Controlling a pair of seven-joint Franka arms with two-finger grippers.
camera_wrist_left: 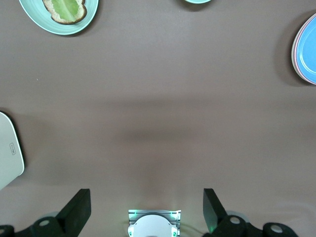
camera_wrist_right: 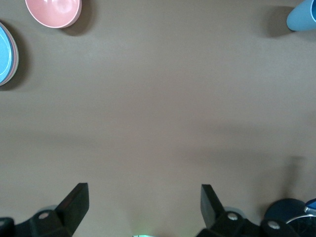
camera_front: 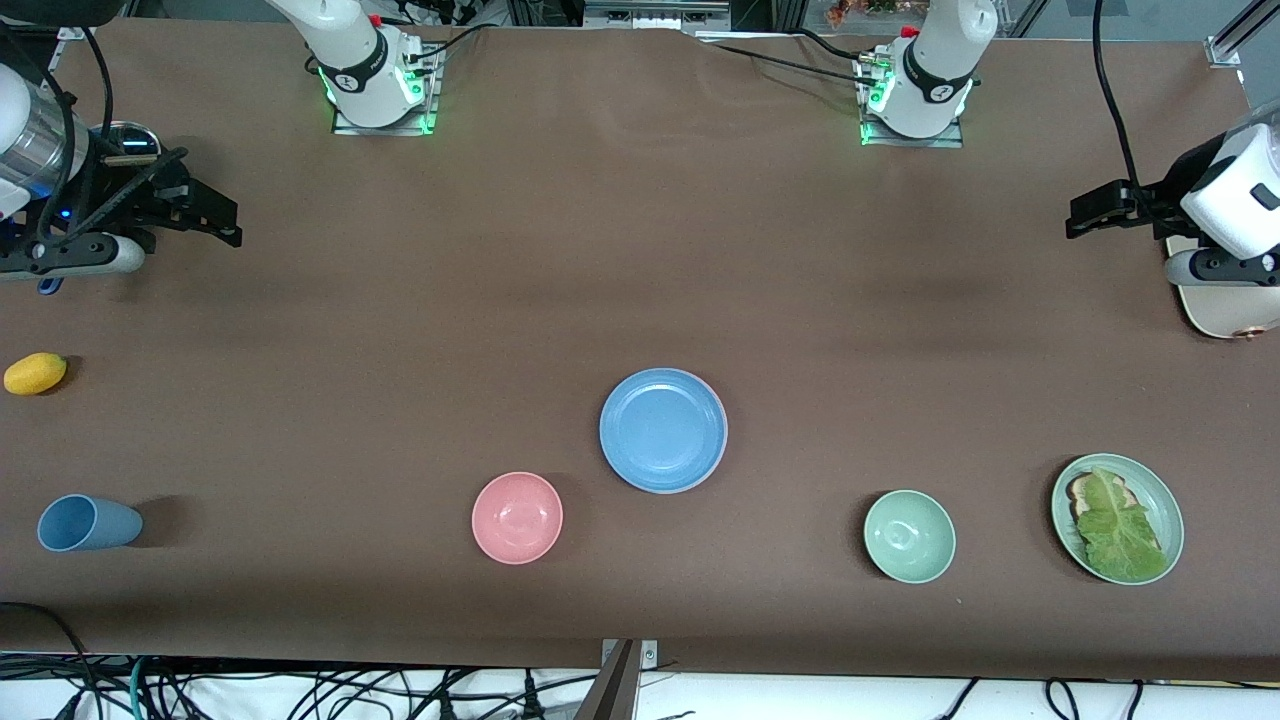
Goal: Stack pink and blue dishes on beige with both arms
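The blue dish (camera_front: 663, 430) lies at the middle of the table, on top of a stack. Only a thin rim of the pink dish (camera_wrist_left: 294, 55) shows under it. The beige plate is mostly hidden. My left gripper (camera_front: 1078, 215) hangs open and empty over the left arm's end of the table, well away from the stack. In the left wrist view the left gripper (camera_wrist_left: 147, 207) has only cloth and a white arm base between its spread fingers. Over the right arm's end, my right gripper (camera_front: 215, 215) also stands open with nothing in it, as the right wrist view (camera_wrist_right: 144, 205) confirms.
Nearer the front camera than the stack sit a pink bowl (camera_front: 517, 517) and a pale green bowl (camera_front: 909, 536). A green plate (camera_front: 1150, 482) with toast and lettuce lies toward the left arm's end. A blue cup (camera_front: 88, 523) and a yellow fruit (camera_front: 35, 373) lie at the right arm's end.
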